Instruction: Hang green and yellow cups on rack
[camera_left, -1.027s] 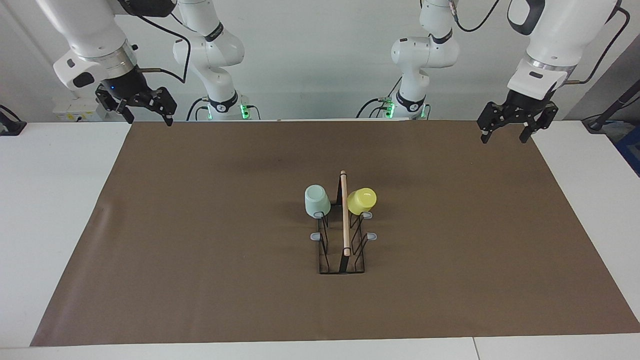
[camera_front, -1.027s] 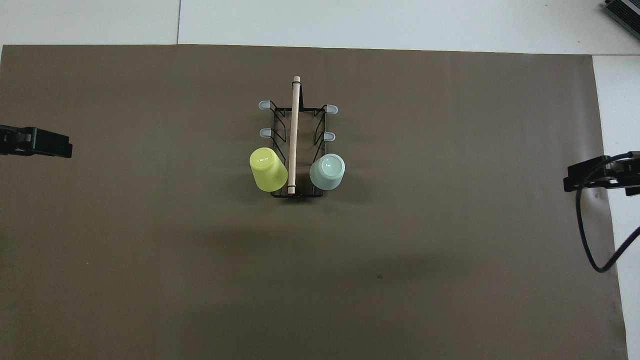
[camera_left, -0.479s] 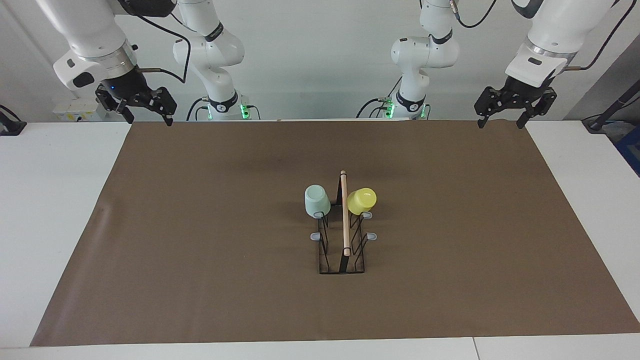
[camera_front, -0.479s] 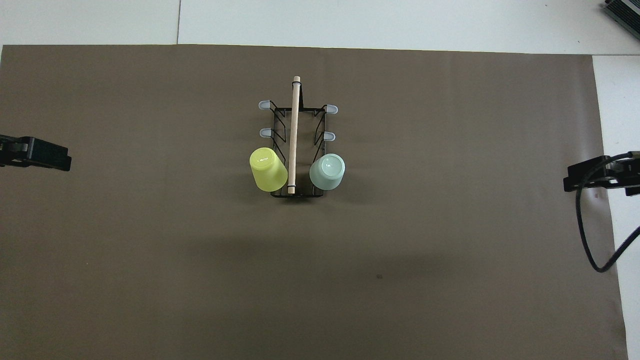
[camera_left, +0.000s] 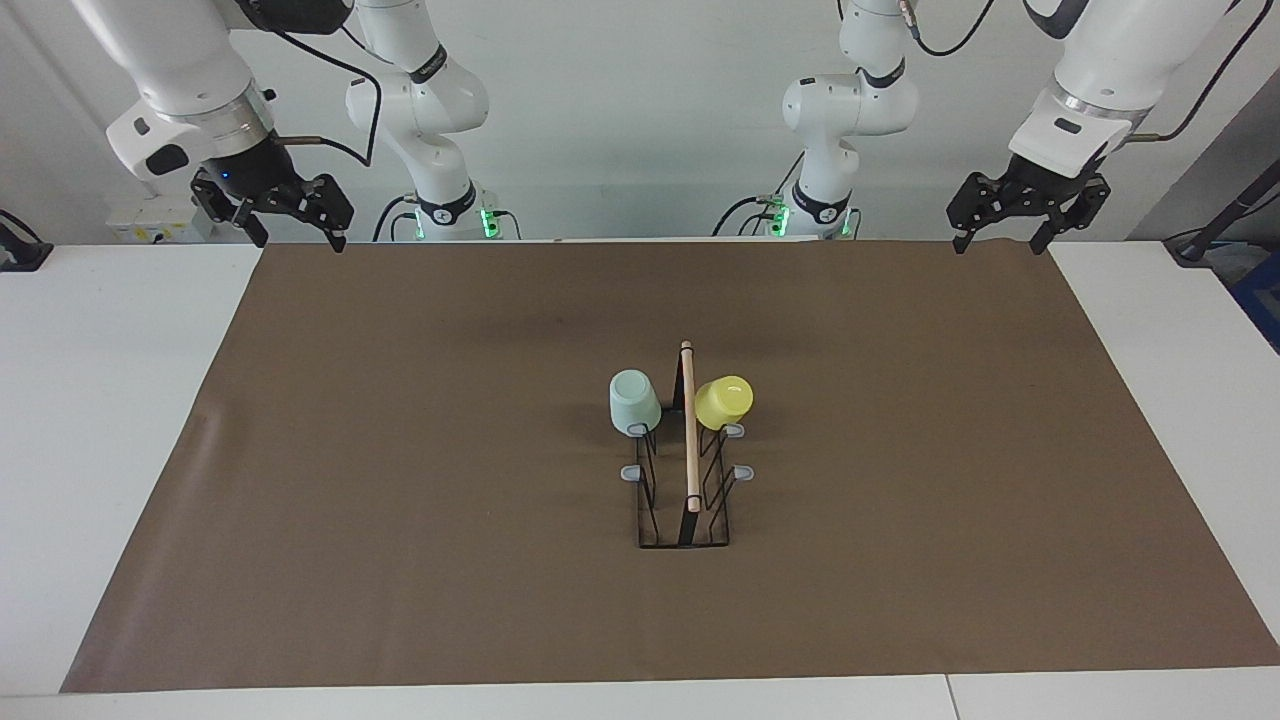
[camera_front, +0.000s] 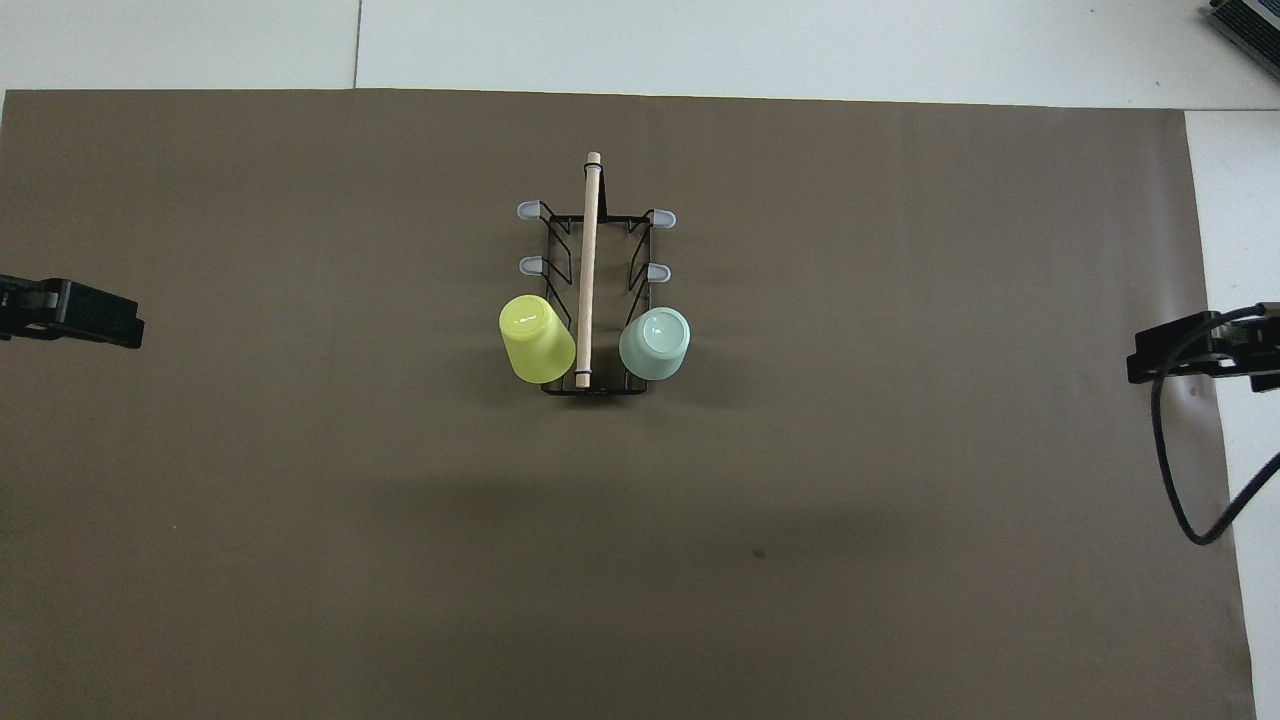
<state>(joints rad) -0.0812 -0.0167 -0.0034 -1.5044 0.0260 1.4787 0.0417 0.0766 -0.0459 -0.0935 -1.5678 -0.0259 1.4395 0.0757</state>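
At the middle of the brown mat (camera_left: 400, 450), facing view: the rack (camera_left: 685, 500) carries the green cup (camera_left: 633, 401) and yellow cup (camera_left: 724, 401), inverted on the prongs nearest the robots, one each side of the wooden rod (camera_left: 689, 425). The left gripper (camera_left: 1000, 215), jaws open and empty, has shifted slightly, staying level, since a second ago; the right gripper (camera_left: 290, 215) waits unchanged, jaws open, both over the mat's corners.

Overhead view: only the gripper tips show at the frame edges; four bare grey prong tips (camera_front: 528, 210) show clearly. The counter (camera_front: 700, 45) is white.

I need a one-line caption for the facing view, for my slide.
Green cup and yellow cup hang upside down on the rack; left gripper and right gripper wait open.
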